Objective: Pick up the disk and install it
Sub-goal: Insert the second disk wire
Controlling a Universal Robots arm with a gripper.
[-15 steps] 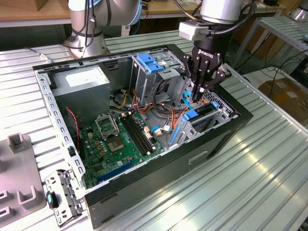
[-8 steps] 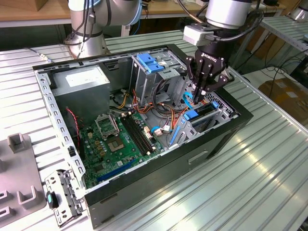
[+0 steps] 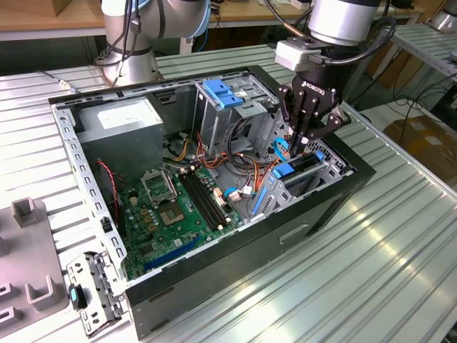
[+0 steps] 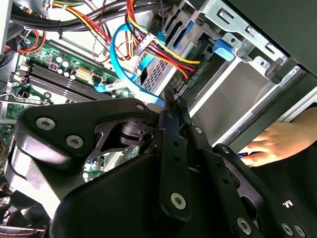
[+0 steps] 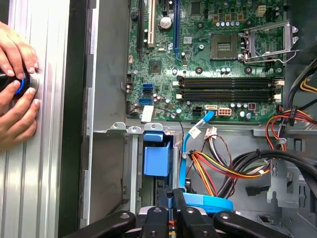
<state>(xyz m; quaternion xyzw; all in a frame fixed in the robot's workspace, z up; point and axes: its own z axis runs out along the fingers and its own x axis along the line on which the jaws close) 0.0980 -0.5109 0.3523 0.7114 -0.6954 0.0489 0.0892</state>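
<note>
In the exterior view, the disk (image 3: 305, 166) stands on edge in the drive bay at the right end of the open computer case (image 3: 235, 275). I see only its dark top edge between blue side rails (image 3: 284, 171). My gripper (image 3: 299, 141) hangs just above that bay, nearly shut, fingertips slightly apart and most likely stopped by something thin between them. The first wrist view shows the nearly closed fingertips (image 5: 174, 197) right over the bay, beside a blue plastic rail (image 5: 157, 159). In the second wrist view the gripper (image 4: 168, 106) points into the bay next to a light-blue cable (image 4: 119, 54).
Red, yellow and orange cable bundles (image 5: 218, 168) and a blue data cable (image 3: 280, 148) crowd the bay. The motherboard (image 3: 178, 207), grey power supply (image 3: 118, 121) and an upper cage with a blue latch (image 3: 225, 93) fill the case. A person's hands (image 5: 17, 94) rest on the table beside the case.
</note>
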